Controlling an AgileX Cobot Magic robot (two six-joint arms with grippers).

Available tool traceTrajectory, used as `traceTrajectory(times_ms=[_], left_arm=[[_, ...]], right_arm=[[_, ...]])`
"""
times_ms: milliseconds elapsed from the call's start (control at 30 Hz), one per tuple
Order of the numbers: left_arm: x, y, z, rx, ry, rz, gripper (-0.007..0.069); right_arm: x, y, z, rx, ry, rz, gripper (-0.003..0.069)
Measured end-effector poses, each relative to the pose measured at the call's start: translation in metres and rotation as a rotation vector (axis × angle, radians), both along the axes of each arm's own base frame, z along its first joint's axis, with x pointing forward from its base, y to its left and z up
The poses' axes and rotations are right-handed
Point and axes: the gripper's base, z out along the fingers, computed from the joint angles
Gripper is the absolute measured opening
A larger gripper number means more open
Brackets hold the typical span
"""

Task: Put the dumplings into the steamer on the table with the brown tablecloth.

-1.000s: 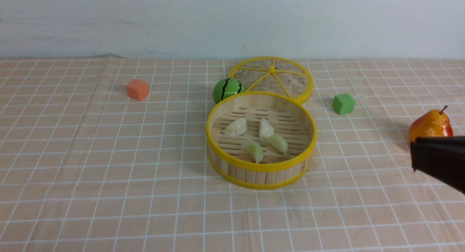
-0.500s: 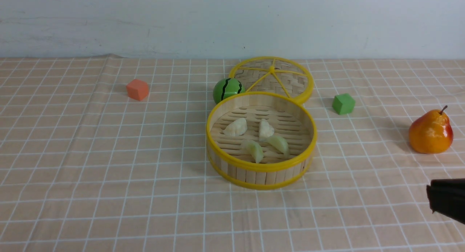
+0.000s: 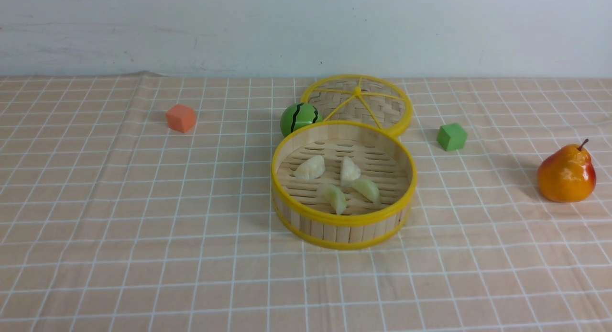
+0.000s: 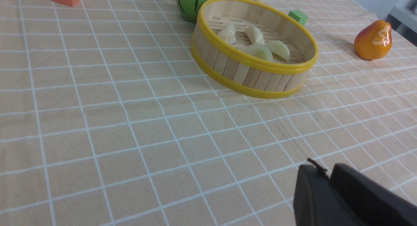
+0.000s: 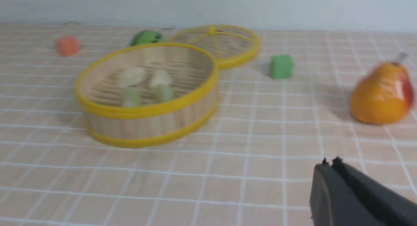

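The four dumplings [image 3: 340,183] lie inside the steamer [image 3: 344,226] on the brown tablecloth [image 3: 143,226]. The lid [image 3: 357,102] and a green ball [image 3: 298,118] touch its far side. Both the left gripper [image 4: 325,183] and the right gripper [image 5: 329,174] hang well above the table, closed and empty.

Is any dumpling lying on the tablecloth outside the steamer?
No, all four dumplings lie inside the steamer.

Bright, even light fills all three views — shadows are soft and short. The right wrist view is smeared with blur; the pear [image 4: 373,39] carries small glints.
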Motion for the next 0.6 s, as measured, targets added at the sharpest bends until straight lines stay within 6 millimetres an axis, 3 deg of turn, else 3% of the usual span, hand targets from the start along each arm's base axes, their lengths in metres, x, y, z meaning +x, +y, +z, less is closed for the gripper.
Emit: traceTrajectory(times_ms=[67, 167, 600], left_arm=[[0.000, 0.000, 0.000, 0.000, 0.000, 0.000, 0.0071], [0.000, 0.000, 0.000, -0.001, 0.000, 0.000, 0.0074], [0.000, 0.000, 0.000, -0.001, 0.000, 0.000, 0.0088]], right_arm=[[-0.002, -0.006, -0.023, 0.025, 0.019, -0.092, -0.0012], [-0.002, -0.010, -0.043, 0.037, 0.072, -0.176, -0.0020], [-0.004, -0.012, -0.045, 0.023, 0.117, -0.204, -0.0021]])
